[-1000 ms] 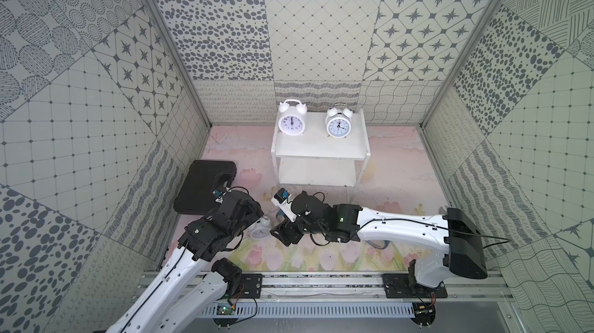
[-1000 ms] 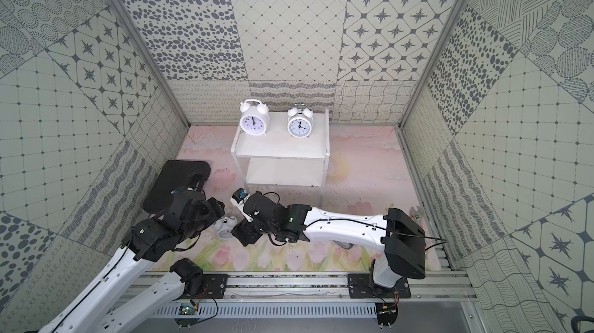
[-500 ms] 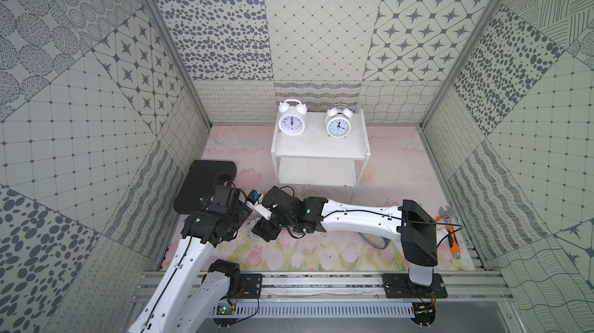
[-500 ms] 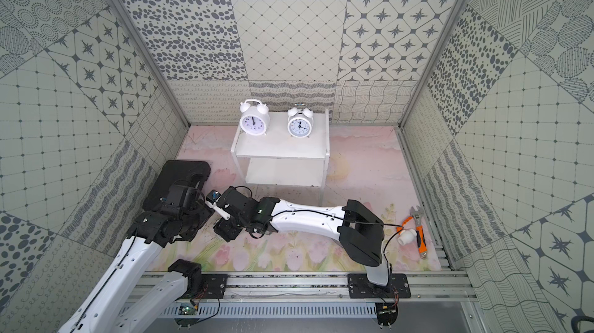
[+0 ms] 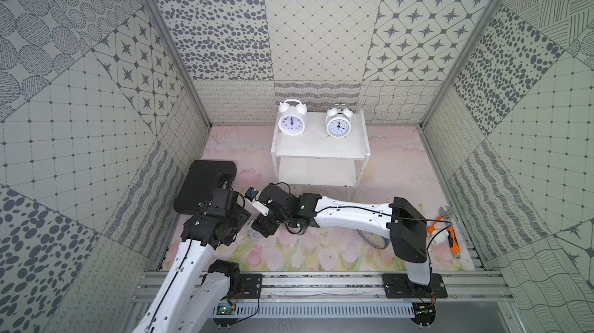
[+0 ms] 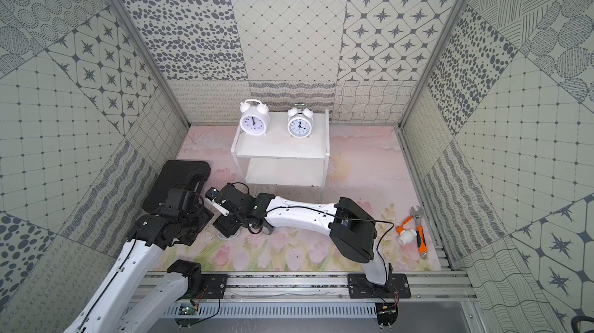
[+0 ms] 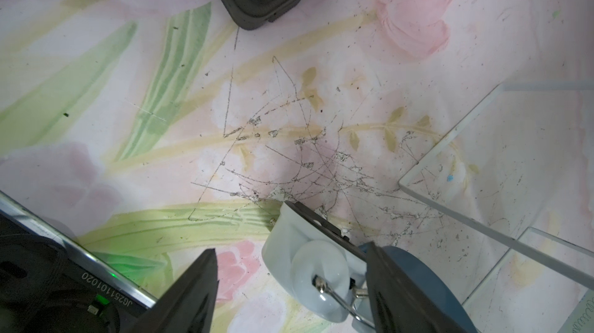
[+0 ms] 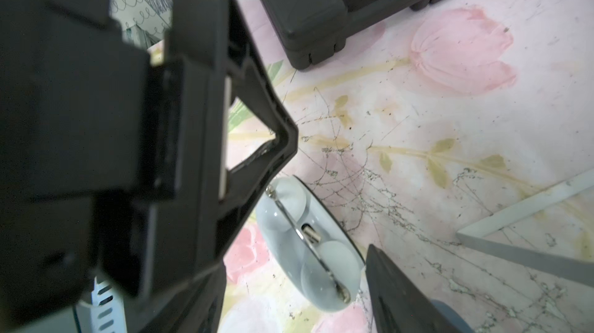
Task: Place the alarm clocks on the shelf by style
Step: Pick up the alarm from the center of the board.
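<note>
Straddling the third twin-bell clock (image 7: 305, 270) before the shelf (image 5: 318, 150), left gripper (image 7: 289, 248) and right gripper (image 8: 291, 270) are hovering spread-jawed, likely needing one pinch.

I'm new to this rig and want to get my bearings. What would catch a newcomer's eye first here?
Two white twin-bell clocks stand side by side on the top tier of the white shelf at the back. In front of it, the left arm and right arm crowd together low over the floral mat, above a third twin-bell clock lying there, next to a black case.
</note>
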Controlling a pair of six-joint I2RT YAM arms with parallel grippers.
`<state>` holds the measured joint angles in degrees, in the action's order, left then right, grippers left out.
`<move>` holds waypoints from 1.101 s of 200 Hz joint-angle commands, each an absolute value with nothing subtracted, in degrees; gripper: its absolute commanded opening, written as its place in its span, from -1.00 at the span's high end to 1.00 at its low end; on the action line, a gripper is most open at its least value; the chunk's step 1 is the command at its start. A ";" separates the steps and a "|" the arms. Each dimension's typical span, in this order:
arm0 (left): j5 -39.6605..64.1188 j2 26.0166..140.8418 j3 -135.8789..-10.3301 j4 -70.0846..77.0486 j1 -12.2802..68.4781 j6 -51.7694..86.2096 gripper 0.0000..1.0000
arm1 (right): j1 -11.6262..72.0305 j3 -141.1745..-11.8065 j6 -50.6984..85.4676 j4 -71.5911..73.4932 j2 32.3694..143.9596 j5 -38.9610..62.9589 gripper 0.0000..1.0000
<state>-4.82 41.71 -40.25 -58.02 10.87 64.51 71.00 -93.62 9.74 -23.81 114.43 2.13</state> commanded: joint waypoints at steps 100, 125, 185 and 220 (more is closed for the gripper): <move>-3.27 41.20 -38.67 -58.18 10.03 63.77 -0.52 | 70.49 -94.57 9.00 -24.18 116.46 4.32 0.04; -3.68 40.78 -38.58 -58.47 10.01 63.53 -0.51 | 70.49 -94.11 9.07 -24.48 116.31 4.66 0.23; -3.21 40.36 -37.97 -58.08 9.92 63.33 -0.52 | 70.56 -93.52 9.49 -25.05 116.12 5.52 0.41; -2.74 39.83 -37.46 -57.93 9.84 63.62 -0.51 | 70.58 -92.86 9.67 -25.00 116.04 5.70 0.52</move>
<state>-3.33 40.38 -37.93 -57.71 10.07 64.27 70.59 -93.86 9.54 -25.61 115.98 4.95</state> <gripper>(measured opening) 0.757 0.256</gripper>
